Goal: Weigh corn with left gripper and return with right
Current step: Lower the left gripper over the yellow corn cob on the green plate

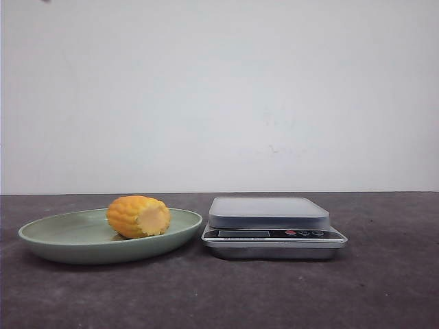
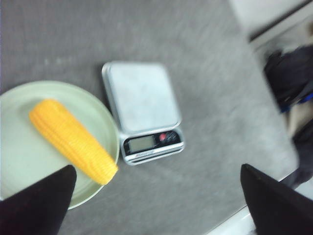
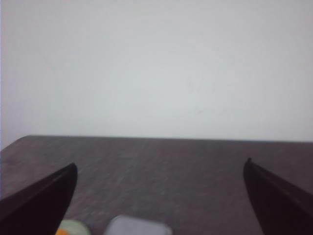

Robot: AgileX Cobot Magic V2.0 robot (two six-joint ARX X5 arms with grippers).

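The corn is yellow-orange, with neat rows of little kernels. In the front view it looks short and stubby, and you can see its pale cream cut end. It lies on its side in a pale green plate, on the side of the plate next to the scale.

The cut end points toward the front camera and a bit toward the scale. So its long way runs from the far side of the plate to the near side, slanting toward the scale.

The left wrist view looks down from above. There the corn looks long, not stubby, and one end reaches close to the plate's rim. This view also shows the flat top of the scale and its small screen at one end. The plate and scale sit just beside each other on the dark gray surface.

The front view shows no arms. The left end effector is spread wide and holds nothing, high above the corn. The right end effector is spread wide too and holds nothing. Its view shows mostly the white wall, with tiny bits of the plate and scale at the edge.
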